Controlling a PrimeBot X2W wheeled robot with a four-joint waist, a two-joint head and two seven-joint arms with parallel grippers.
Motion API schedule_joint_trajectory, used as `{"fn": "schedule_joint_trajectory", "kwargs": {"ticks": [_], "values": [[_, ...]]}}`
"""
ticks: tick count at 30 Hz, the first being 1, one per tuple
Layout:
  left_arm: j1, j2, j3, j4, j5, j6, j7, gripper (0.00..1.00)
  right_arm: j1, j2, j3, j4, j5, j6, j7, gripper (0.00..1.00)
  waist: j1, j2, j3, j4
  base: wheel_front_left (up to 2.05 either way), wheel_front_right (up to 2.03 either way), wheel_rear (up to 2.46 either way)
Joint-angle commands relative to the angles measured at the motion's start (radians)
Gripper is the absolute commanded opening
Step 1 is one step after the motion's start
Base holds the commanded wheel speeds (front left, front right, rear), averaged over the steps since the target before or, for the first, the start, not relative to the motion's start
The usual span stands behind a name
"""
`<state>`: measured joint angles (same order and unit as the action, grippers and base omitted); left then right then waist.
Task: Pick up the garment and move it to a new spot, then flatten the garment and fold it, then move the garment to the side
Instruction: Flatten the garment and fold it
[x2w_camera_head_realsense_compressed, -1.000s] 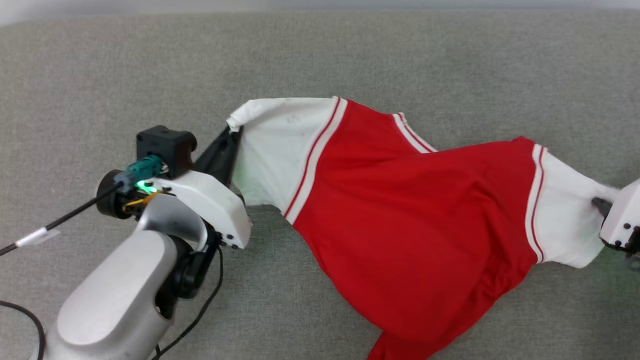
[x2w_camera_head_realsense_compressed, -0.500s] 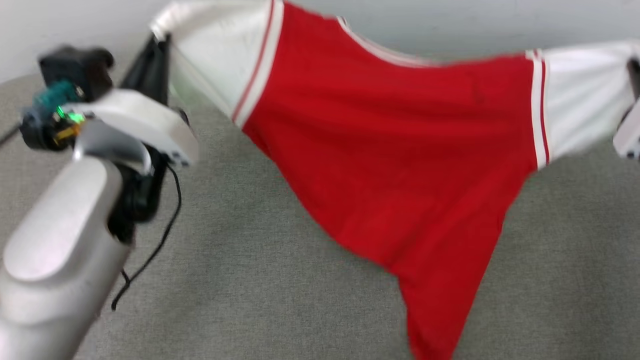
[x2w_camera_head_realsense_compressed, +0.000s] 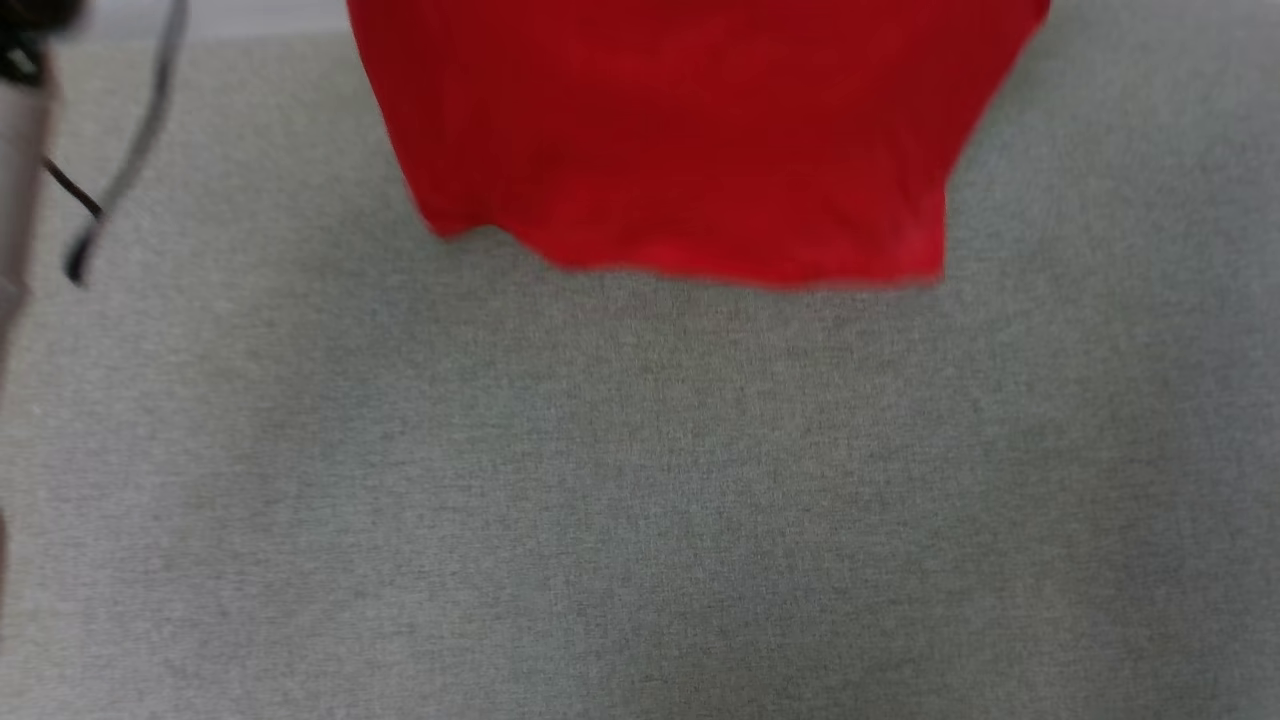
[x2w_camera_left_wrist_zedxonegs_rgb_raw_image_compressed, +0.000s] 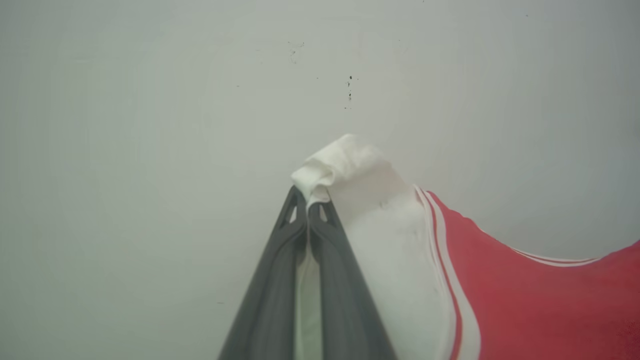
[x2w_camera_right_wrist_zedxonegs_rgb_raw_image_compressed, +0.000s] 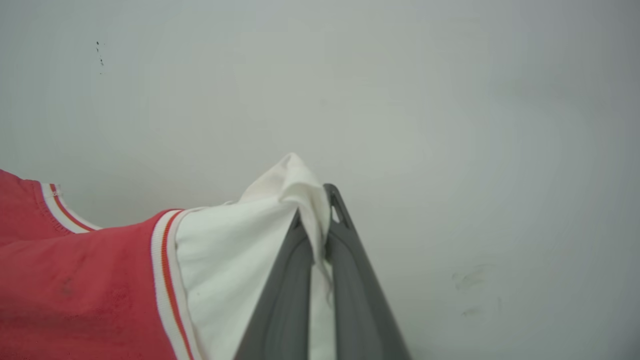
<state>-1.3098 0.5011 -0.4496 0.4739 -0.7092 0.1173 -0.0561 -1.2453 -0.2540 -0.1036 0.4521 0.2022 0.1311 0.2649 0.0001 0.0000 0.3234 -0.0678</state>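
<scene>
1. Hanging in mid-air: red T-shirt (x2w_camera_head_realsense_compressed: 680, 130) is dangling over the grey fabric surface (x2w_camera_head_realsense_compressed: 640, 520) in the head view. Its bottom hem (x2w_camera_head_realsense_compressed: 700, 272) is looking clear of that surface, and its upper part is running off the top edge. The frame is blurring.
2. Pinching: left gripper (x2w_camera_left_wrist_zedxonegs_rgb_raw_image_compressed: 306, 202) is clamping its two dark fingers together on the bunched tip of a white sleeve (x2w_camera_left_wrist_zedxonegs_rgb_raw_image_compressed: 380, 240). A wad of fabric is poking out past the fingertips.
3. Pinching likewise: right gripper (x2w_camera_right_wrist_zedxonegs_rgb_raw_image_compressed: 317, 212) is squeezing tight on the opposite white sleeve (x2w_camera_right_wrist_zedxonegs_rgb_raw_image_compressed: 230, 250), with cloth folding over the finger ends.
4. Spreading between the two grips: the red body is running off the right side of the left wrist view and off the left side of the right wrist view.
5. Showing at the seams: red-and-white stripe trim (x2w_camera_left_wrist_zedxonegs_rgb_raw_image_compressed: 457, 300) beside the left grip, matching trim (x2w_camera_right_wrist_zedxonegs_rgb_raw_image_compressed: 167, 285) beside the right one.
6. Facing both wrist cameras: pale wall (x2w_camera_left_wrist_zedxonegs_rgb_raw_image_compressed: 150, 100) with a few dark specks.
7. Dangling at the head view's upper left: black cable (x2w_camera_head_realsense_compressed: 85, 235)
</scene>
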Motion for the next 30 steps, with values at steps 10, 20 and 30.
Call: {"fn": "schedule_joint_trajectory", "kwargs": {"ticks": [10, 20, 30], "values": [[-0.318, 0.018, 0.019, 0.113, 0.052, -0.043, -0.034, 0.00, -0.326, -0.012, 0.014, 0.086, 0.003, -0.001, -0.097, 0.00, -0.0001, 0.0000, 0.183, -0.006, 0.00, 0.00, 0.00], [-0.463, 0.012, 0.031, 0.158, 0.060, -0.065, -0.079, 0.00, -0.493, -0.002, 0.079, 0.160, 0.038, -0.001, -0.159, 0.00, -0.0001, 0.0000, 0.345, -0.016, 0.00, 0.00, 0.00], [-0.350, -0.027, 0.035, 0.253, 0.010, -0.109, -0.146, 0.00, -0.443, 0.001, 0.174, 0.317, 0.116, -0.001, -0.236, 0.00, -0.0001, 0.0000, 0.403, -0.013, 0.00, 0.00, 0.00]]}}
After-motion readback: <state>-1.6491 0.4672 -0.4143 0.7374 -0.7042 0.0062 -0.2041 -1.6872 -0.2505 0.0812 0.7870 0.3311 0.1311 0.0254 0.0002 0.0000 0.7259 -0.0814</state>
